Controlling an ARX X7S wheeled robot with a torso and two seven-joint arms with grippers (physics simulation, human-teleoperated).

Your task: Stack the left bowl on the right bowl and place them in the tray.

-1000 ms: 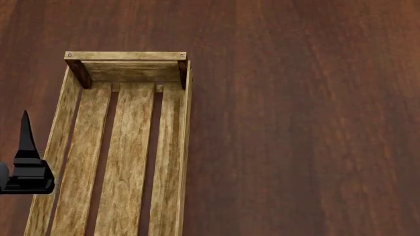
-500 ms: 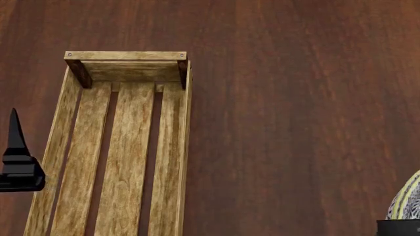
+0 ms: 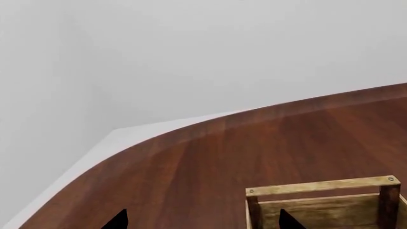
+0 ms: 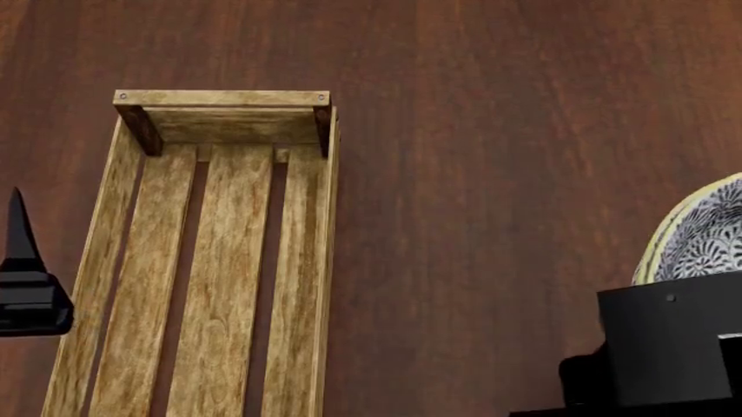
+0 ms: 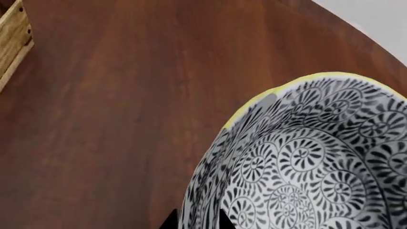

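Right arm has come into the head view at the lower right carrying a bowl (image 4: 701,234); a second ago nothing was there, half a second ago only a sliver of rim; so the carry toward the tray (image 4: 221,100) looks underway. Right gripper (image 5: 194,220) is clamped on the bowl's wall near the rim, one fingertip outside and one inside, per the right wrist view; only one patterned bowl is distinguishable, can't tell whether a second sits nested in it. Tray lies well apart from the bowl, across bare table (image 4: 487,130), and holds nothing in the part visible. Left gripper (image 3: 200,220) has slid back toward the left edge of the head view, just outside the tray's left side; its fingertips are spread wide, holding nothing. My read: next is moving the bowl leftward over the slats before lowering.
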